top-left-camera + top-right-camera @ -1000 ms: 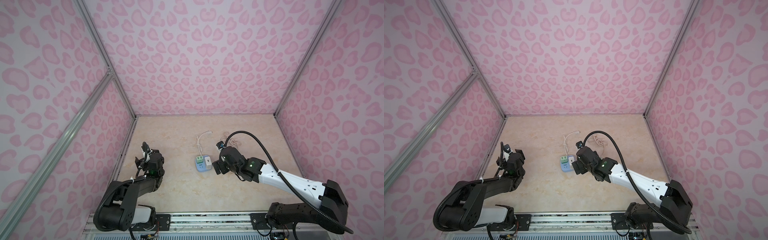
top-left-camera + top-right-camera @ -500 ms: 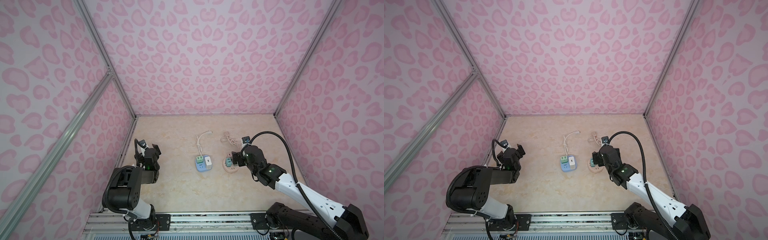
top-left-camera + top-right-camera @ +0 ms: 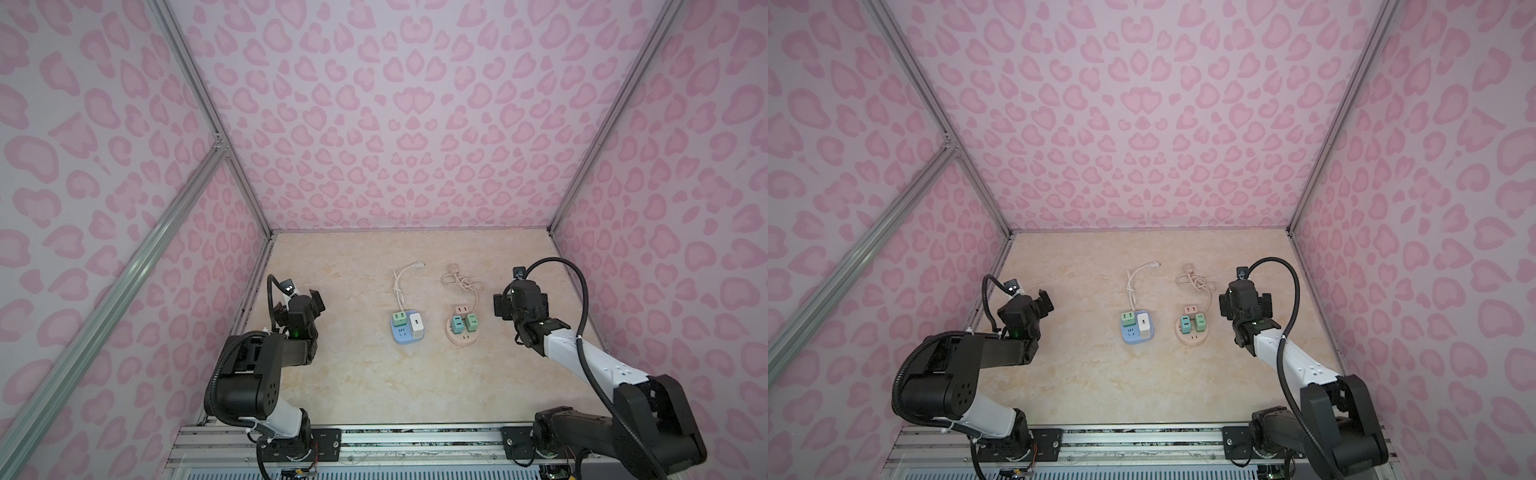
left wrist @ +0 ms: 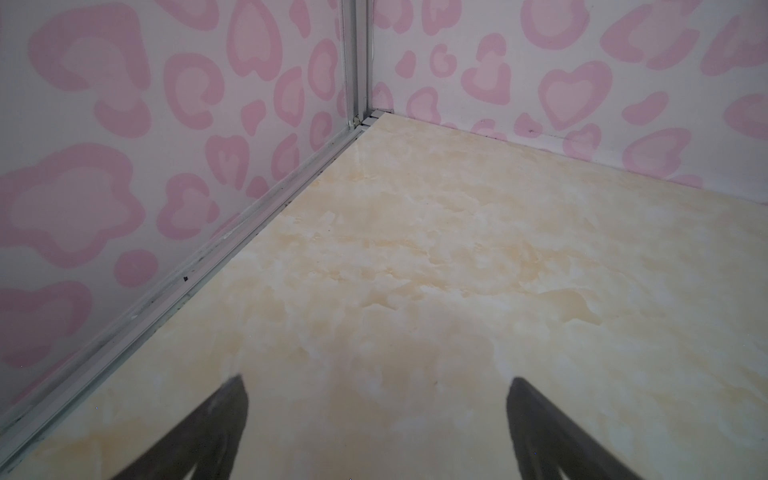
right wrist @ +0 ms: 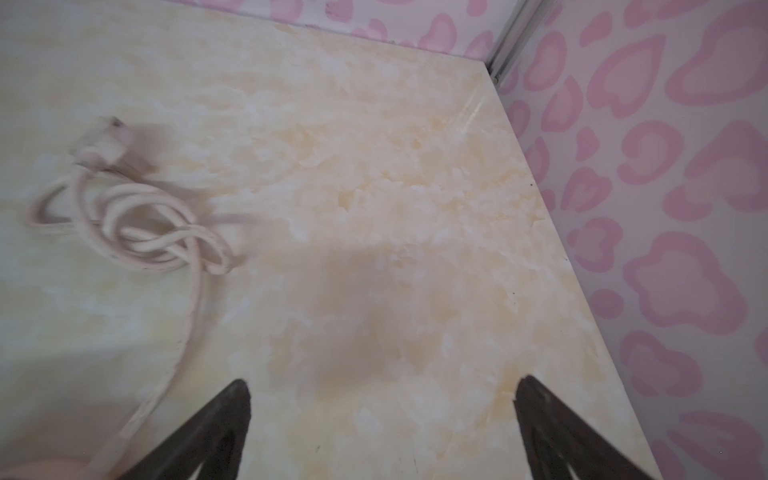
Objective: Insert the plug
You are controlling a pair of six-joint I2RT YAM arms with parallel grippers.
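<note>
Nearest us, our left gripper [image 4: 376,379] hangs over bare tabletop [image 4: 457,257], jaws spread as wide as they go with nothing between them. Only its two dark tips show in the wrist view; the rest is cut off at the frame edge. Our right gripper [image 5: 382,380] is just as wide and just as empty, its tips cut off the same way.

Between the two grippers, well apart from both, sit a blue socket block [image 3: 401,337] and a round pink socket [image 3: 463,340]. The white plug [image 3: 416,324] stands seated in the blue block beside a green plug [image 3: 400,319]. We see a small dark mark on its top but cannot read it. The pink socket, the one closer to the right jaws, carries a teal plug [image 3: 457,323] and a second green plug [image 3: 472,321].

Farther out lie a white cord [image 3: 398,282] and a knotted pink cord [image 5: 137,232]. The pink cord appears off to one side of the right jaws, blurred, and we can hardly make out its end piece [image 5: 104,143].
</note>
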